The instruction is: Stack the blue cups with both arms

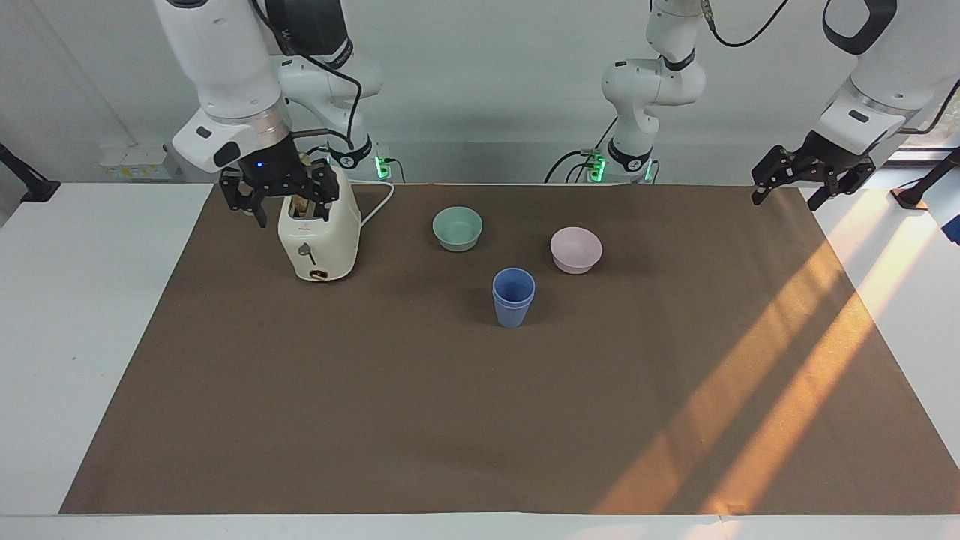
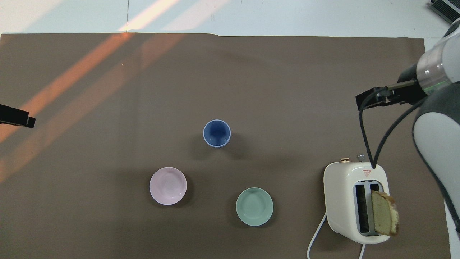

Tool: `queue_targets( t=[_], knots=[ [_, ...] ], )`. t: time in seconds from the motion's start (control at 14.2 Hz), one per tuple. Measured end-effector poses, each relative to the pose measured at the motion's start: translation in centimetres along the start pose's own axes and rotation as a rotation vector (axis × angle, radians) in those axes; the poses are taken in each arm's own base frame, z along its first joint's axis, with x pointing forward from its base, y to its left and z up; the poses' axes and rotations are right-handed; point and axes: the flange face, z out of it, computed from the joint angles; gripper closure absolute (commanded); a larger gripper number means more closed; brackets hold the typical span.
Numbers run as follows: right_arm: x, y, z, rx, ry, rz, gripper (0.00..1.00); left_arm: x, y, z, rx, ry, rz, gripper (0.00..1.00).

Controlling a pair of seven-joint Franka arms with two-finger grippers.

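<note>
Brown mat (image 1: 420,420): 2 nested blue cups (image 1: 513,297), well apart from right end effector (image 1: 276,196).

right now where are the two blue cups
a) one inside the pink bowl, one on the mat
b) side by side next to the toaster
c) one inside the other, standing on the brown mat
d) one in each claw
c: the blue cups stand nested as one upright stack on the brown mat, and both the right claw and the left claw hold nothing.
</note>
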Motion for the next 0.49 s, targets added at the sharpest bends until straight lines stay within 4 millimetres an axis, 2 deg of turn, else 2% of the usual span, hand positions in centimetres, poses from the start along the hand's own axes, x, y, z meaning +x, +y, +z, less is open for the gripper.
queue_targets(
  t=[0.14, 0.49],
  knots=[
    [0.0, 1.7, 0.2, 0.013, -0.003, 0.022, 0.0, 0.0, 0.0, 0.0, 0.0, 0.0, 0.0, 0.0],
    [-0.3, 3.4, 0.6, 0.031, -0.018, 0.054, 0.0, 0.0, 0.0, 0.0, 0.0, 0.0, 0.0, 0.0]
  ],
)
